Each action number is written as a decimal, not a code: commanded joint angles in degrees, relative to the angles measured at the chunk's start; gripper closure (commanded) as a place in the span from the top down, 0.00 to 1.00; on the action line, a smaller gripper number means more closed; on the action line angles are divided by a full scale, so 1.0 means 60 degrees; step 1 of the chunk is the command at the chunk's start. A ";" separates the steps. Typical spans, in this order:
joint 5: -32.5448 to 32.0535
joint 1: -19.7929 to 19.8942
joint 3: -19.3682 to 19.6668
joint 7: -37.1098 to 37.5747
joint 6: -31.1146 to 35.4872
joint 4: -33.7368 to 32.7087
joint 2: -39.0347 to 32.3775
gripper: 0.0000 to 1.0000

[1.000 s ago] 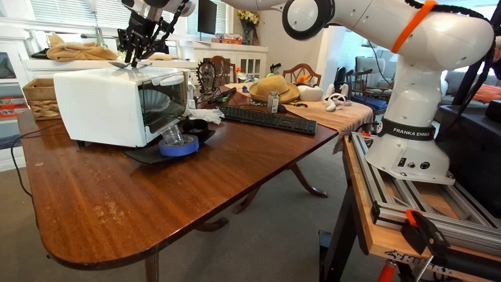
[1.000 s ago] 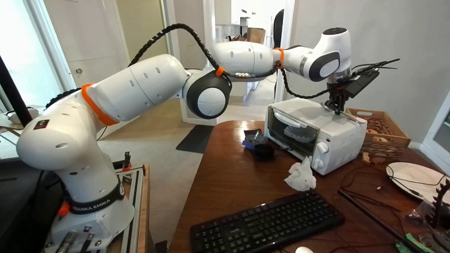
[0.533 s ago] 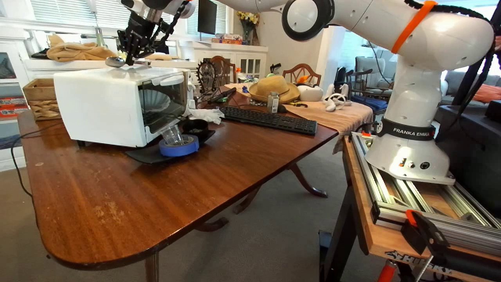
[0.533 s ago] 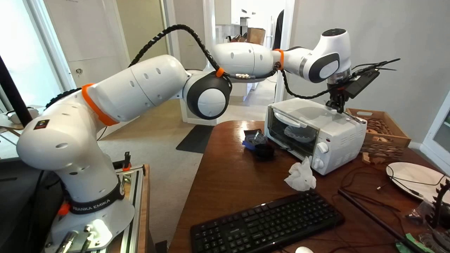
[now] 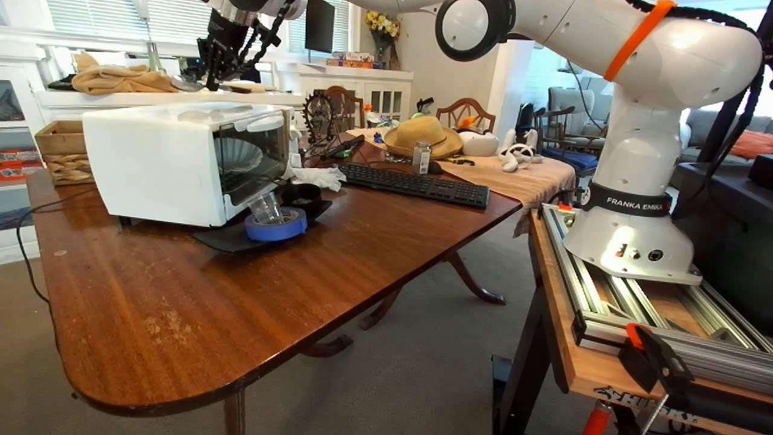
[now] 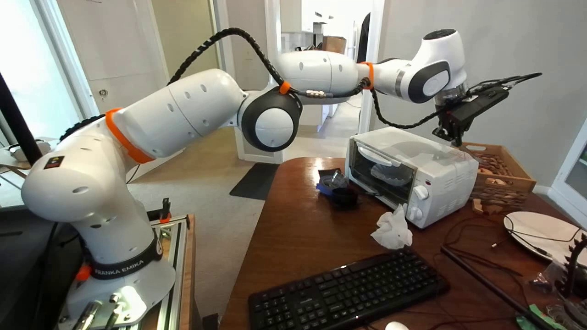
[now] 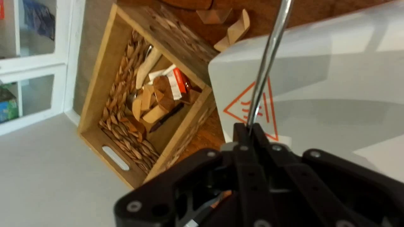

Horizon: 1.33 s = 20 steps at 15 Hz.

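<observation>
My gripper (image 7: 249, 129) is shut on the thin handle of a metal spoon (image 7: 269, 56), which stretches away upward in the wrist view. In an exterior view the spoon's rounded bowl (image 5: 187, 83) sticks out beside the fingertips. My gripper shows in both exterior views (image 5: 212, 87) (image 6: 457, 143), above the top of a white toaster oven (image 5: 151, 157) (image 6: 412, 149). The spoon looks raised off the oven top. The oven's top carries a red triangular warning mark (image 7: 274, 116) beneath the handle. A wooden basket (image 7: 157, 44) stands beside the oven with wood pieces and small items in it.
A black tray (image 5: 223, 241) with blue tape (image 5: 276, 226), a clear cup (image 5: 264, 208) and a black bowl (image 5: 302, 196) sits before the oven door. A crumpled white tissue (image 6: 393, 229), a keyboard (image 6: 348, 293), cables and a white plate (image 6: 527, 224) lie on the table.
The gripper has risen from the oven top and shifted toward the basket's side in an exterior view. The spoon, lying on the oven a second ago, tilted and has come up with it.
</observation>
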<state>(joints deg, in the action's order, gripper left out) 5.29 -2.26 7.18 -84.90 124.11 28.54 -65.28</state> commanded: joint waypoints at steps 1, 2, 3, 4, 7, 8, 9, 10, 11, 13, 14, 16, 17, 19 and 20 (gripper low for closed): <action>-0.0234 -0.0090 0.0736 0.1817 -0.0360 0.0379 0.0353 0.01; -0.0179 -0.0097 0.0864 0.2216 -0.0439 0.0396 0.0373 0.01; -0.0160 -0.0114 0.1004 0.2633 -0.0545 0.0418 0.0413 0.01; -0.0080 -0.0097 0.1033 0.2880 -0.0757 0.0462 0.0495 0.01; 0.0265 0.0075 0.0777 0.3065 -0.1035 0.0413 0.0656 0.01; 0.0356 0.0101 0.0742 0.3283 -0.1414 0.0488 0.0794 0.01; 0.0374 0.0098 0.0792 0.3620 -0.1762 0.0534 0.0912 0.01; 0.0257 0.0040 0.1002 0.4255 -0.2177 0.0583 0.1027 0.01; 0.0311 0.0075 0.0977 0.4563 -0.2504 0.0607 0.1125 0.01; 0.0261 0.0118 0.1054 0.5310 -0.3166 0.0698 0.1286 0.01; 0.0217 0.0119 0.1121 0.5690 -0.3487 0.0743 0.1367 0.01; 0.0172 0.0105 0.1269 0.6508 -0.3985 0.0947 0.1569 0.01; 0.0133 0.0090 0.1372 0.6915 -0.4177 0.1067 0.1661 0.01; 0.0195 0.0083 0.1475 0.7748 -0.4470 0.1366 0.1887 0.01; 0.0328 0.0175 0.1311 0.7352 -0.4163 0.1475 0.1942 0.01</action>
<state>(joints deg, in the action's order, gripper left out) 6.23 -1.08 15.21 -42.47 99.21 32.42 -57.05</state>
